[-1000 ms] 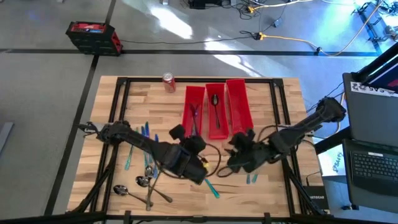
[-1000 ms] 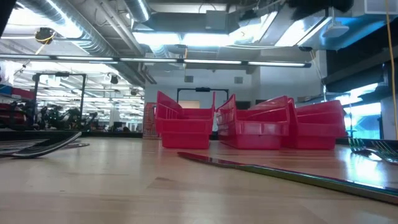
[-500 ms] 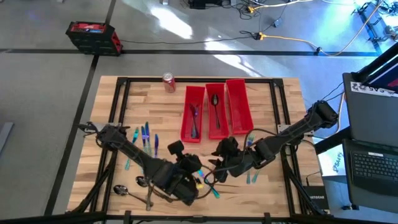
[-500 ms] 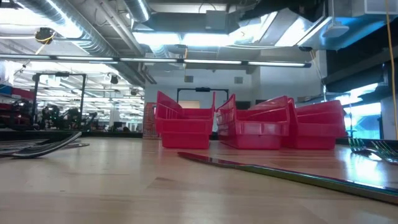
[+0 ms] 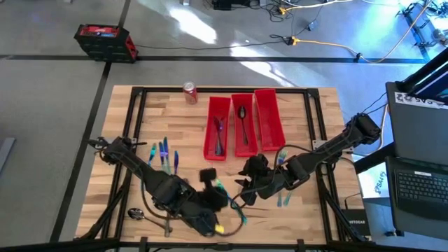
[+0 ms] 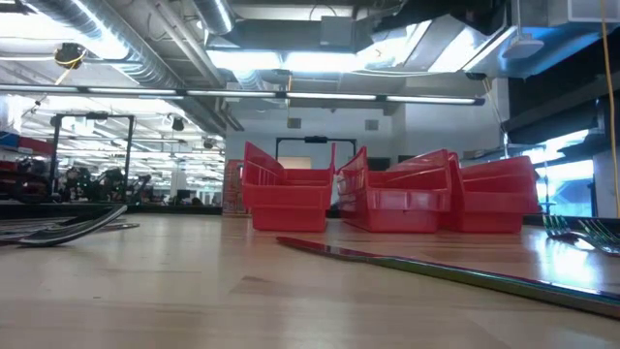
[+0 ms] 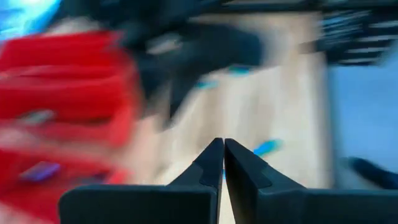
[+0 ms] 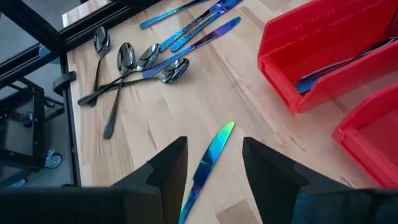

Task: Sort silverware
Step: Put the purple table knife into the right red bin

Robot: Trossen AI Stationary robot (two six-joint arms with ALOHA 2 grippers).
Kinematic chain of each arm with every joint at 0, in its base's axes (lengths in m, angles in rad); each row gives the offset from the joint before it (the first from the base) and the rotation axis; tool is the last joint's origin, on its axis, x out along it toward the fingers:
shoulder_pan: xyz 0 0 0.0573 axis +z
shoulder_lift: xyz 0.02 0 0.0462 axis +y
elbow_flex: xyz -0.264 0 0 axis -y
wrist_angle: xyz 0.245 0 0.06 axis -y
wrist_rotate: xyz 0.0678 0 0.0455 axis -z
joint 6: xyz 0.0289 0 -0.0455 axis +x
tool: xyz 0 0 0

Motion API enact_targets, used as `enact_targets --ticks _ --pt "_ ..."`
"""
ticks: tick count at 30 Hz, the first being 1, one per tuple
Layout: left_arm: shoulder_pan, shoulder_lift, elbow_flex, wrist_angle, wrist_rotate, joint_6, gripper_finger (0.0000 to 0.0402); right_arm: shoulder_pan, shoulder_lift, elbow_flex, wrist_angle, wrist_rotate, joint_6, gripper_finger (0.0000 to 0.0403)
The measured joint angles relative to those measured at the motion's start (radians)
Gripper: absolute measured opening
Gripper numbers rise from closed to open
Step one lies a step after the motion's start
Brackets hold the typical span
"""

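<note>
Loose silverware lies flat on the wooden table: blue-teal pieces [image 5: 164, 152] at the left, dark spoons [image 5: 157, 208] [image 8: 124, 62] at the near left, small teal pieces [image 5: 283, 199] at the near right. An iridescent knife [image 8: 208, 162] [image 5: 242, 218] lies near the middle. My right gripper [image 8: 211, 171] [image 5: 245, 187] hovers open above it; in the right wrist view a finger shows on either side of it. My left gripper [image 7: 222, 149] [image 5: 222, 190] is shut, raised over the near middle, with nothing visibly held; its wrist view is blurred.
Three long red bins [image 5: 218, 133] [image 5: 243, 148] [image 5: 268, 115] stand side by side at the far middle; the left one holds blue-purple pieces, the middle one a spoon. A red can [image 5: 190, 92] stands at the far edge. Both arms crowd the near middle.
My left gripper has drawn back from the near end of the left bin toward the table's near edge, rising and turning, and has stayed shut. My right gripper shifted a little toward the table's left, then held still. The silverware has not moved.
</note>
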Motion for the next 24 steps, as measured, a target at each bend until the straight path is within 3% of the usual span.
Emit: enact_targets --ticks 6,10,17,24 --pt "0.041 -0.056 -0.109 0.164 0.176 0.123 0.0000 0.001 0.000 0.000 -0.002 -0.016 -0.011 0.0140" --pt "0.061 -0.112 -0.240 0.290 0.222 0.159 0.0000 0.001 0.000 0.000 -0.023 -0.017 -0.011 0.0140" --pt "0.059 -0.273 -0.527 0.520 0.210 0.142 0.0000 0.001 0.003 0.000 -0.041 -0.016 -0.012 0.0140" --pt "0.056 -0.485 -0.922 0.777 0.193 0.067 0.0000 0.001 0.003 0.000 0.017 -0.031 -0.083 0.0140"
